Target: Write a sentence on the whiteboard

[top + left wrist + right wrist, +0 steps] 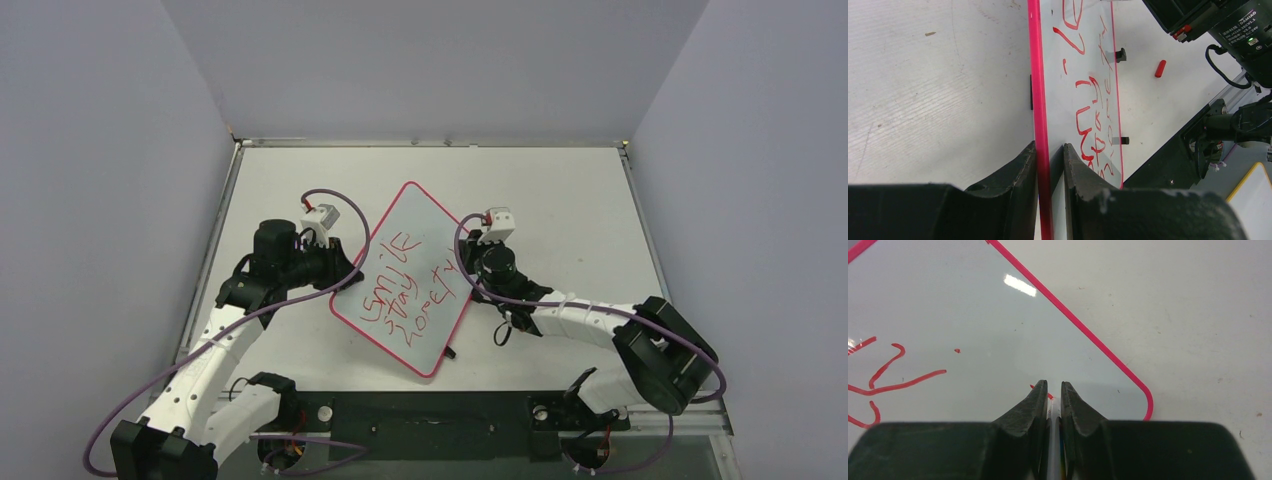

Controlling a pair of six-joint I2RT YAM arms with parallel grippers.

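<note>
Whiteboard (418, 218) is held up at a tilt over mid-bench (560, 190), turned diagonal between the two arms. The sentence (410, 285) runs in red over three lines, with the top corner blank. The left jaws pinch the board's pink rim on its left edge, likely to stop it sliding or turning under the pen's push. The right jaws are pressed almost together on a thin marker (1053, 412). Its red tip is down at the board near a rounded corner, beside the end of the lettering; actual contact is not clear. Judged: writing is at or near its last stroke. Red cap (1160, 68) lies loose on the bench past the edge with two black clips (1120, 54) — apart from the board, out of the pen's path. Risk: letting go of the rim before the marker lifts could smear the line.
</note>
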